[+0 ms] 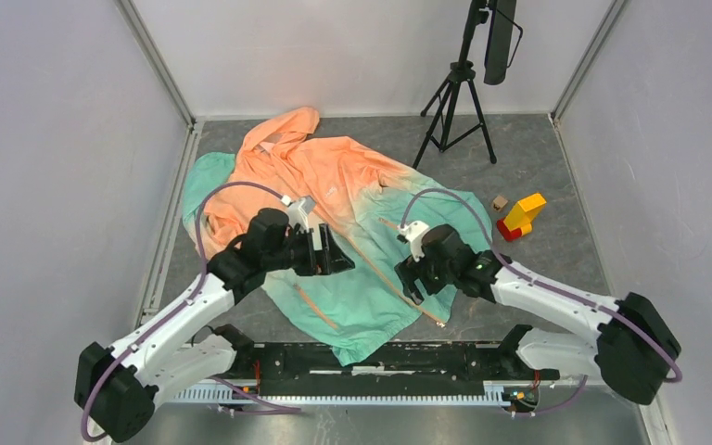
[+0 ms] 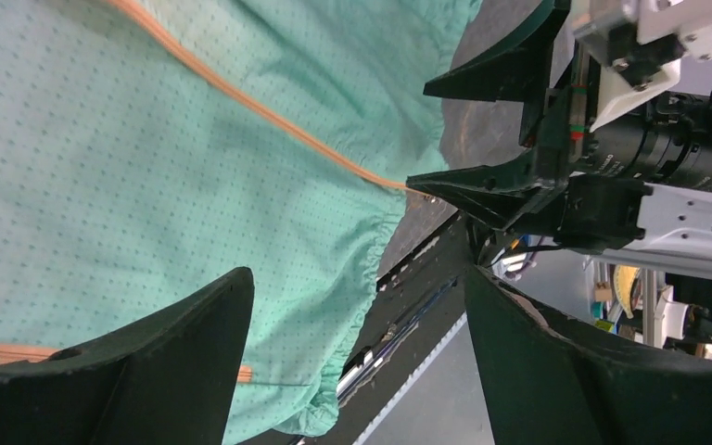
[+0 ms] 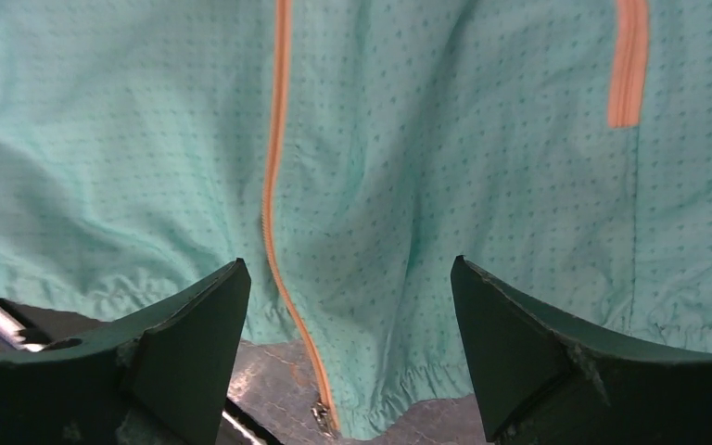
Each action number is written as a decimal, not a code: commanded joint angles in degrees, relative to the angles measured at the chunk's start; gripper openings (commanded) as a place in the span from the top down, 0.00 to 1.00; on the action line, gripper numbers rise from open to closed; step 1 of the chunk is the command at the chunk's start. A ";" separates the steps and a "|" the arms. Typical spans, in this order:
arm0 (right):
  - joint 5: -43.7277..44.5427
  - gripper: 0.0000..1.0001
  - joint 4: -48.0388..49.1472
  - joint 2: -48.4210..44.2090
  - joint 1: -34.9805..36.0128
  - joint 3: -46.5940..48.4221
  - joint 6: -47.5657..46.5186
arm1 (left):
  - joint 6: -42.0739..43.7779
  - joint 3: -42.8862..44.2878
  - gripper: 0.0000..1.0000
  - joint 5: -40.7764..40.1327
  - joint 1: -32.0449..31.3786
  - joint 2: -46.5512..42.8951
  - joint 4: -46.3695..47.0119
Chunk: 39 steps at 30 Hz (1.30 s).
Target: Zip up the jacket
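The jacket (image 1: 334,185) lies spread on the grey table, orange hood at the far side and teal hem toward me. Its orange main zipper (image 1: 399,283) runs diagonally to the hem, and its metal slider (image 3: 320,413) sits at the hem edge. My left gripper (image 1: 334,252) is open and empty above the teal front; in its wrist view (image 2: 357,278) the hem lies between its fingers. My right gripper (image 1: 406,278) is open and empty over the zipper's lower end (image 3: 348,264), with the zipper line (image 3: 273,185) between the jaws, close to the left one. The left wrist view shows the right gripper (image 2: 419,137) near the zipper's end.
A black tripod (image 1: 459,102) stands at the back right. A yellow and red block (image 1: 522,216) and a small wooden block (image 1: 499,202) lie right of the jacket. The arms' black mounting rail (image 1: 380,357) runs along the near edge. A short pocket zipper (image 3: 629,65) lies beside the main one.
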 commanded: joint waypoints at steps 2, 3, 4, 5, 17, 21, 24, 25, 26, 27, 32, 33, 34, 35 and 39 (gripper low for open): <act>14.52 0.21 -0.65 5.53 5.22 2.77 -1.52 | -6.77 -2.96 0.12 -5.15 -4.82 1.50 7.87; 14.78 0.28 0.10 6.75 5.77 2.72 -1.43 | -7.42 -3.51 0.12 -5.52 -5.70 1.84 8.69; 14.59 0.33 0.85 7.81 6.01 2.70 -1.29 | -8.01 -3.99 0.12 -5.91 -6.43 2.31 9.52; 13.72 0.41 2.02 8.39 6.11 2.62 -1.26 | -8.42 -4.34 0.12 -6.16 -7.38 2.99 10.23; 12.05 0.91 13.12 6.77 -5.84 2.91 3.42 | -9.42 -1.68 0.19 -12.11 -18.48 14.22 14.80; 15.50 0.47 7.82 9.28 -5.89 5.18 0.57 | -10.30 -2.00 0.21 -14.07 -20.32 15.19 16.20; 17.93 0.33 1.86 8.14 -4.71 7.14 -1.33 | -11.26 -3.33 0.21 -14.98 -20.44 14.15 18.17; 18.85 0.31 -0.13 7.38 -3.60 7.96 -1.24 | -11.35 -3.50 0.21 -15.30 -20.44 13.99 18.49; 19.49 0.29 -2.02 6.32 -1.84 8.59 -1.21 | -11.36 -3.57 0.22 -15.46 -20.41 13.92 18.68; 20.14 0.27 -3.39 4.72 0.31 8.88 -1.09 | -11.29 -3.45 0.21 -15.71 -20.44 14.04 18.67; 18.60 0.17 -8.64 -0.63 8.10 9.73 1.45 | -11.50 -3.77 0.19 -18.22 -20.43 13.25 19.08; 15.98 0.19 -8.09 -1.34 8.83 8.94 1.82 | -11.74 -4.00 0.15 -18.82 -20.44 12.78 19.19; 12.23 0.21 -6.63 -1.86 9.12 7.16 2.07 | -11.86 -4.29 0.11 -19.61 -20.40 12.28 19.33; 8.90 0.23 -4.74 -2.33 9.18 5.36 2.14 | -12.09 -4.67 0.09 -20.11 -20.44 11.86 19.57; -3.61 0.55 3.89 -1.84 9.19 -1.59 3.88 | -12.32 -5.53 0.07 -20.30 -20.44 11.03 19.73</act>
